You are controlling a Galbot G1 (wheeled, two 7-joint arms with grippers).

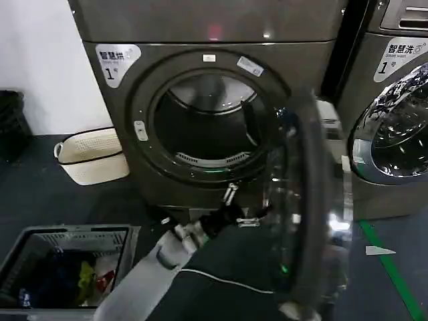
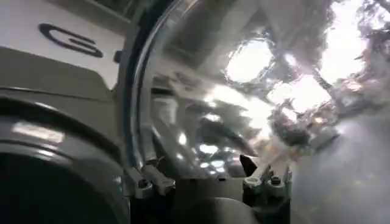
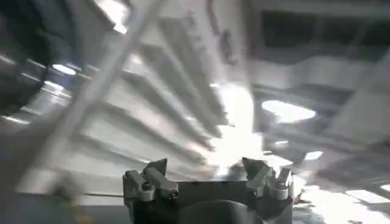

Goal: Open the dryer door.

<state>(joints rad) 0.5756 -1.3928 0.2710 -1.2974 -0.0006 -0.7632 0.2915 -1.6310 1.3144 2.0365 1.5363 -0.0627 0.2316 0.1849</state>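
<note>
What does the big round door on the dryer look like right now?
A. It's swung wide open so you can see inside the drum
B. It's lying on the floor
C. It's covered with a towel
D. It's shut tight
A: the dryer door stands swung out to the right of the machine, and the drum opening is uncovered, so its inside shows.

The dark floor [image 1: 40,180] in front of me is carrying the dryer [image 1: 207,100], with a second machine [image 1: 391,114] standing just beside it on my right. A cream laundry basket [image 1: 90,156] is sitting near the wall, a grey crate [image 1: 63,264] of clothes is resting closer to me, and a green tape line [image 1: 391,267] is running across the floor.
</note>
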